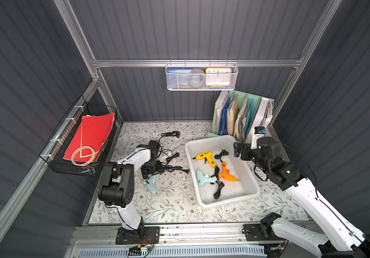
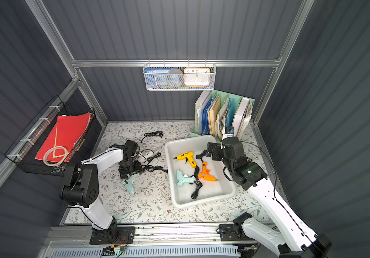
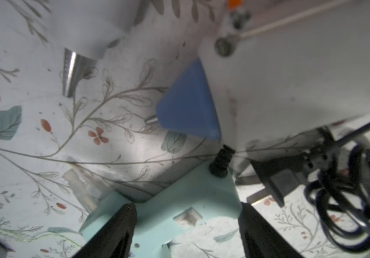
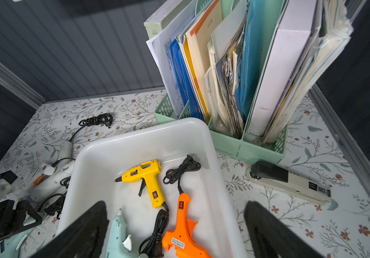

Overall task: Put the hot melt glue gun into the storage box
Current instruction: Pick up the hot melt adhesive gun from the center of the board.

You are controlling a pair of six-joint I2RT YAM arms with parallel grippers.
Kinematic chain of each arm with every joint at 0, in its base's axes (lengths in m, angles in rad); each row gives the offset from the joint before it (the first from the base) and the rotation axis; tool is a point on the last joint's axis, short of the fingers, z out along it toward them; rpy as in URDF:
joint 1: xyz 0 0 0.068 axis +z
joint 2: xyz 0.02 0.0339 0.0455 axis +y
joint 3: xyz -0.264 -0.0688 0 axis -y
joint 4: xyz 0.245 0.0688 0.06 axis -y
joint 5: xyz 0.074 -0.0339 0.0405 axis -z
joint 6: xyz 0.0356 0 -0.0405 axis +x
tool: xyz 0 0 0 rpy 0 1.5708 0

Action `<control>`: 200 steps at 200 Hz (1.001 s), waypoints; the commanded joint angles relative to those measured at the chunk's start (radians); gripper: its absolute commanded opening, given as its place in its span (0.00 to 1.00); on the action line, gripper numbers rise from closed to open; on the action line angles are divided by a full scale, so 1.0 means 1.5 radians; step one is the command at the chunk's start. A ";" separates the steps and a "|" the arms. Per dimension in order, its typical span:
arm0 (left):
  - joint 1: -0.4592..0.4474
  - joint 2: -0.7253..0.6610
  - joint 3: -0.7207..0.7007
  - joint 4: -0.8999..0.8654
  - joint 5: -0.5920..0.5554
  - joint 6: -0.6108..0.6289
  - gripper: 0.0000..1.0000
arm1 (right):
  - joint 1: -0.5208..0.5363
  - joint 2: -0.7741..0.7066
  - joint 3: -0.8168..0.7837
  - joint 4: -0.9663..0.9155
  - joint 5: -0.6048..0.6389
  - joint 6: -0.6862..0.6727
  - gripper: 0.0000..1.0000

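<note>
- Left end effector [image 3: 187, 207] straddles mint glue gun [image 1: 149, 186] on desk [image 1: 168, 201], centre-left; clamped or not, cannot tell.
- Right end effector [image 1: 238, 150], spread apart, above storage box [image 1: 208, 139] at its upper-right rim.

Mint glue gun [image 3: 179, 194] lies between 2 fingers [image 3: 121, 225] of the left tool [image 3: 187, 206], on floral tabletop [image 3: 34, 143].

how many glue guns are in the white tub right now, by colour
In the storage box:
yellow glue gun: 1
orange glue gun: 1
mint glue gun: 1
total: 3
</note>
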 commanded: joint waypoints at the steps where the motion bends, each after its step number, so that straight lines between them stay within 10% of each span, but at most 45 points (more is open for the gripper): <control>1: -0.011 0.022 0.021 -0.053 -0.023 0.045 0.77 | -0.001 -0.008 -0.011 0.025 0.010 0.005 0.99; 71: -0.057 0.085 0.051 -0.073 -0.045 0.057 0.74 | -0.001 -0.013 -0.008 0.022 0.009 -0.001 0.99; 200: -0.092 0.080 0.055 -0.015 0.048 0.056 0.11 | -0.002 -0.010 -0.006 0.032 0.009 -0.006 0.99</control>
